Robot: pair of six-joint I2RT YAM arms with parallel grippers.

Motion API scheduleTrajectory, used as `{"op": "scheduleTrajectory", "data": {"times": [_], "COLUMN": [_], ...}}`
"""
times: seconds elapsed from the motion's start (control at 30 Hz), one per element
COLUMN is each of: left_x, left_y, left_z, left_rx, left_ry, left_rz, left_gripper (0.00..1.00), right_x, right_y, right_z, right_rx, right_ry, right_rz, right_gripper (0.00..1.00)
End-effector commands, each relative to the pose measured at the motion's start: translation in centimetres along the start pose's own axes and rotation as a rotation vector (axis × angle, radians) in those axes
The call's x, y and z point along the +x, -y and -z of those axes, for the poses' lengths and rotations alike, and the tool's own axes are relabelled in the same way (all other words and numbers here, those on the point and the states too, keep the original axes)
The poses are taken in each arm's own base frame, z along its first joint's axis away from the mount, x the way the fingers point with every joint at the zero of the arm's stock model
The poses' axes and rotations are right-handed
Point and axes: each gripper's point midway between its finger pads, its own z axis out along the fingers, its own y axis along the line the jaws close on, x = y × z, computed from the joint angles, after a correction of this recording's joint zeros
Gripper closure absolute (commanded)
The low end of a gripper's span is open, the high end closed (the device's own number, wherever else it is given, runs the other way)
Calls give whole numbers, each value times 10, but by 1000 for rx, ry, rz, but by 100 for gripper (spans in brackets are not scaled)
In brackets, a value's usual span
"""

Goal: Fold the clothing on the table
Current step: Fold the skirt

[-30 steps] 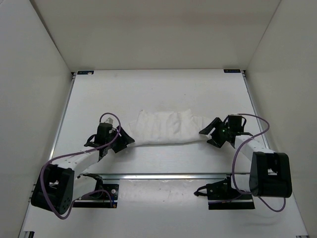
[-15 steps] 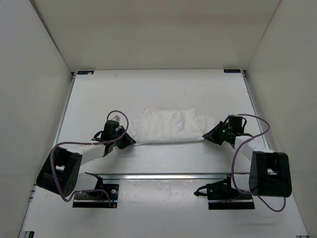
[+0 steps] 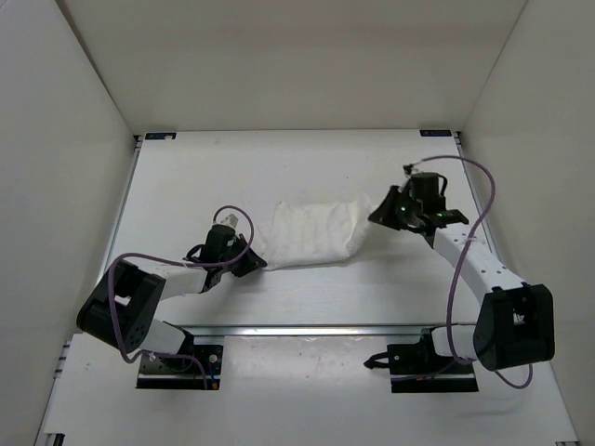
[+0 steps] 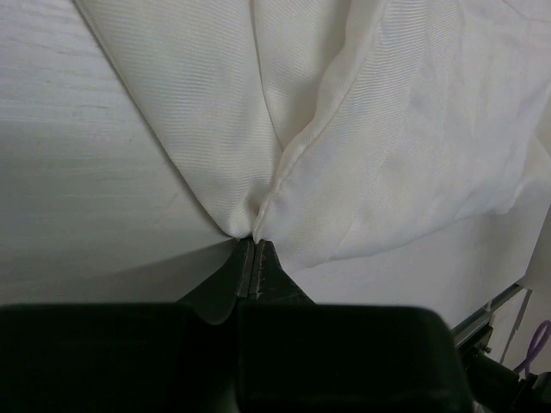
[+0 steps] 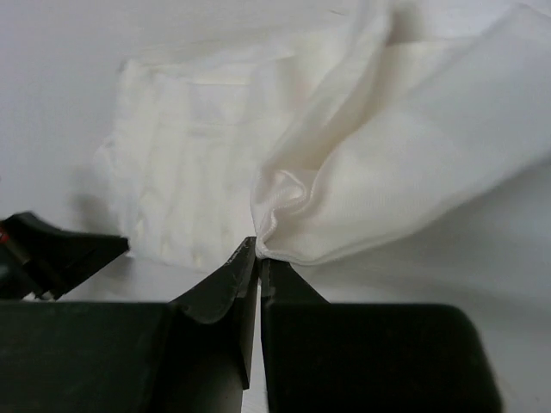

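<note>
Gripping at the left: the left gripper (image 4: 256,245) is pinching a thin gather at the near left corner of the clothing (image 3: 311,232), its jaws closed down on the fabric, low over the surface.
Lying in the middle: the clothing is resting as a crumpled white band across the centre of the table (image 3: 279,163), stretching between the two arms.
Gripping at the right: the right gripper (image 5: 258,254) is nipping a small puckered fold at the garment's right end, jaws pressed almost together on it. Seen from above, it is sitting farther back than the left one.
Risking at the left: only a sliver of cloth is sitting between the tips, so a brisk pull is likely to be sliding it free.
Risking in the middle: the grips are standing at uneven depth, so the fold is in danger of coming out skewed, with bunched layers dragging instead of lying flat.
Risking at the right: the pinch may be catching more than one layer, which could be carrying the wrong edge over.
Surface: white and smooth, offering little friction for anchoring the cloth; thin metal rails (image 3: 119,232) are running along its sides.
Room: plain white enclosure walls (image 3: 56,186) are closing in at the left, back and right.
</note>
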Motion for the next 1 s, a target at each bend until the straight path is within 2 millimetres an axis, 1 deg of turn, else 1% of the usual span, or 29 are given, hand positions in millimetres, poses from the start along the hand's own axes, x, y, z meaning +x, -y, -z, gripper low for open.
{"op": "scheduleTrajectory", "data": {"times": [0.0, 0.07, 0.1, 0.13, 0.17, 0.2, 0.23, 0.27, 0.3, 0.33, 0.37, 0.4, 0.43, 0.47, 0.5, 0.53, 0.57, 0.6, 0.63, 0.67, 0.73, 0.77, 0.8, 0.83, 0.87, 0.9, 0.93, 0.97], "left_x": [7, 6, 4, 3, 2, 0, 0, -3, -2, -4, -3, -4, -4, -4, -3, -5, -4, -2, -4, -1, -1, -1, -2, 2, 1, 0, 2, 4], "left_y": [-8, -8, -5, -6, -7, -5, -8, -6, -8, -7, -10, -9, -11, -11, -14, -12, -16, -13, -16, -16, -16, -13, -15, -16, -16, -15, -17, -20], "left_z": [-6, -7, -6, -7, -7, -6, -6, -5, -5, -5, -4, -4, -4, -3, -3, -2, -2, -2, -2, -2, -2, -2, -1, -1, -1, -1, 0, 0], "left_rx": [-42, -40, -33, -34, -36, -32, -35, -28, -35, -30, -39, -31, -35, -36, -39, -31, -37, -27, -36, -31, -33, -24, -24, -30, -26, -22, -24, -30], "left_ry": [-18, -10, -10, -2, 5, 11, 10, 19, 18, 26, 23, 26, 29, 29, 27, 34, 33, 26, 34, 24, 28, 26, 29, 20, 25, 30, 25, 19], "left_rz": [-6, 2, 5, 5, 8, 12, 8, 12, 16, 15, 19, 9, 16, 17, 19, 13, 16, 24, 35, 21, 14, 22, 20, 26, 29, 25, 21, 26], "left_gripper": [100, 100, 100, 100, 100, 100, 100, 100, 100, 100, 100, 100, 100, 100, 100, 100, 100, 100, 100, 100, 100, 100, 100, 100, 100, 100, 100, 100], "right_x": [-16, -10, -8, -1, 3, 14, 24, 31, 43, 56, 66, 79, 93, 100, 113, 124, 133, 141, 148, 156, 165, 176, 179, 182, 189, 193, 194, 193], "right_y": [-56, -105, -124, -133, -154, -169, -175, -189, -200, -199, -208, -216, -216, -218, -223, -223, -224, -226, -227, -224, -230, -233, -232, -237, -239, -238, -239, -245], "right_z": [-1, -1, -4, -11, -10, -16, -23, -23, -29, -41, -44, -46, -54, -57, -60, -66, -69, -70, -74, -80, -84, -88, -91, -91, -96, -99, -100, -97], "right_rx": [-93, -164, -174, -177, -215, -245, -273, -312, -338, -336, -351, -368, -366, -376, -386, -382, -392, -401, -402, -389, -409, -418, -414, -418, -424, -414, -407, -415], "right_ry": [31, 15, 14, 3, 7, -14, -47, -60, -93, -136, -159, -193, -231, -259, -281, -309, -333, -352, -369, -395, -426, -455, -468, -479, -502, -517, -524, -515], "right_rz": [214, 325, 373, 401, 427, 452, 452, 459, 469, 473, 481, 500, 512, 511, 526, 526, 531, 541, 549, 547, 555, 571, 581, 583, 605, 613, 625, 634], "right_gripper": [100, 100, 100, 100, 100, 100, 100, 100, 100, 99, 100, 100, 100, 99, 100, 100, 100, 100, 100, 100, 100, 100, 100, 100, 99, 96, 85, 73]}}
